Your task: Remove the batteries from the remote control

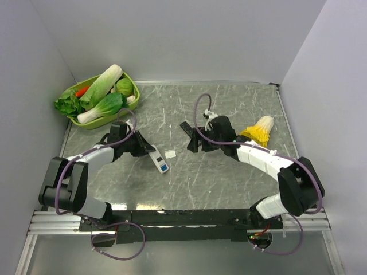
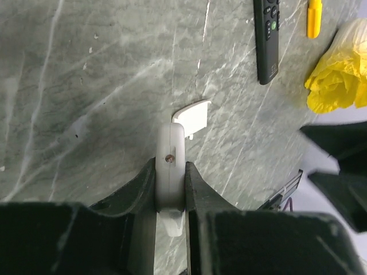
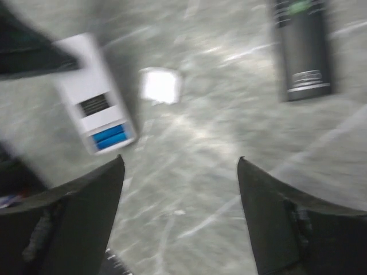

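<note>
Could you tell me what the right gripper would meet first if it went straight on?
Probably the table itself: the right gripper has nothing between its open jaws, though blur hides depth.

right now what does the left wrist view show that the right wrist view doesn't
Only left wrist: a slim yellow marker and a yellow leafy toy vegetable. Only right wrist: blue batteries seated in the open white plastic remote. Both: that remote, the small white cover plate and the long black remote.
</note>
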Tool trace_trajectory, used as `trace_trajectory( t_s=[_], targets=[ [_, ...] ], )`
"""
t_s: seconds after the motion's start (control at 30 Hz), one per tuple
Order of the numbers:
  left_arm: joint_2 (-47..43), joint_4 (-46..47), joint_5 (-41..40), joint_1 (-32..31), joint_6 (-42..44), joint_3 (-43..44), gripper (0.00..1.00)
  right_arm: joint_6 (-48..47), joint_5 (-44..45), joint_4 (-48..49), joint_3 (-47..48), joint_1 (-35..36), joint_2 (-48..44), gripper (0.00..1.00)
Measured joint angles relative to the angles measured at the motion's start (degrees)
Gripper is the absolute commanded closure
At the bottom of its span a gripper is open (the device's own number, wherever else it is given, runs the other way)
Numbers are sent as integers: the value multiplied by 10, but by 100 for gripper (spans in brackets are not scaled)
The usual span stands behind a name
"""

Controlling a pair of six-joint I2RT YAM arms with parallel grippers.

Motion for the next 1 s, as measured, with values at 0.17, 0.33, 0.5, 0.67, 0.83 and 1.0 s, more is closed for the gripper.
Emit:
trace_trajectory(
  t_s=[0.17,0.33,0.5,0.67,0.83,1.0],
  targets=[
    [13,-5,4,0,-4,8,72,-74,114,-56,94,0,52,5],
    [21,-30,-32,0,1,8,59,-143,160,-97,164,0,128,8],
    [23,-61,-83,0,0,2,48,-179,171,-147,229,0,221,9],
    [22,-61,-96,0,-5,-1,35,-190,175,-179,236,0,260,10],
    [1,-68,-117,-1,-15,-2,9,-191,179,-197,254,0,285,14],
    [-56,-85,-154,-1,-33,-3,10,-193,195,-197,259,0,291,20]
  ],
)
